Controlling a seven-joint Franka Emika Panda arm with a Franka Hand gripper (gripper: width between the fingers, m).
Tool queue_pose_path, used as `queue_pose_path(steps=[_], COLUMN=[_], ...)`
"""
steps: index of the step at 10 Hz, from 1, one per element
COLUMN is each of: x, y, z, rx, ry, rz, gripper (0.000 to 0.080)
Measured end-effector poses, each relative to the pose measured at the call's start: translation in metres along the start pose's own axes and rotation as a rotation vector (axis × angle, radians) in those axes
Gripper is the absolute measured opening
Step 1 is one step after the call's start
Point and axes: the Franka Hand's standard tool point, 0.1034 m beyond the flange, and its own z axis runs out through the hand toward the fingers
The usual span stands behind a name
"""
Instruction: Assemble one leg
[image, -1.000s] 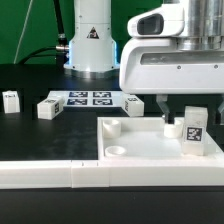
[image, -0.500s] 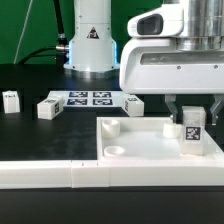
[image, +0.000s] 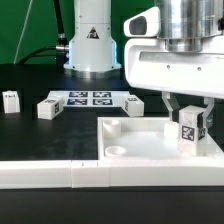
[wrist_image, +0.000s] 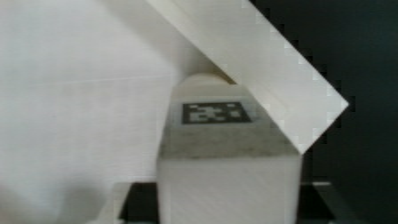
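My gripper (image: 188, 117) is shut on the leg (image: 188, 129), a small white block whose black-and-white tag faces the camera. It holds the leg upright in the right part of the large white panel (image: 140, 146). In the wrist view the leg (wrist_image: 222, 165) fills the gap between the two dark fingers (wrist_image: 135, 200), with its tag (wrist_image: 217, 111) at the far end. The panel (wrist_image: 71, 90) lies beneath it there.
Three more white legs lie on the black table: one at far left (image: 11, 100), one beside it (image: 47, 107), one under the arm (image: 134, 104). The marker board (image: 90, 97) lies at the back. A long white bar (image: 60, 176) runs along the front. The robot base (image: 90, 45) stands behind.
The gripper has closed on the leg. The wrist above it now shows more of its round housing.
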Motion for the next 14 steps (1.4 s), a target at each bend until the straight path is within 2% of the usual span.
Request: queue_pose_path(steps=[7, 11, 12, 13, 14], x=[-0.0046, -0.0022, -0.0035, -0.0038, -0.0044], y=[0.0029, 0.0059, 0.0054, 0.0054, 0.0052], z=[0.0005, -0.0004, 0.0002, 0.0006, 0.0009], rx=[0.002, -0.007, -0.007, -0.008, -0.008], ry=[0.008, 0.01, 0.008, 0.008, 0.006], rz=[0.823, 0.971, 0.966, 0.914, 0.911], gripper=[0.0292, 0.0294, 0.0353, 0.0488, 0.0488])
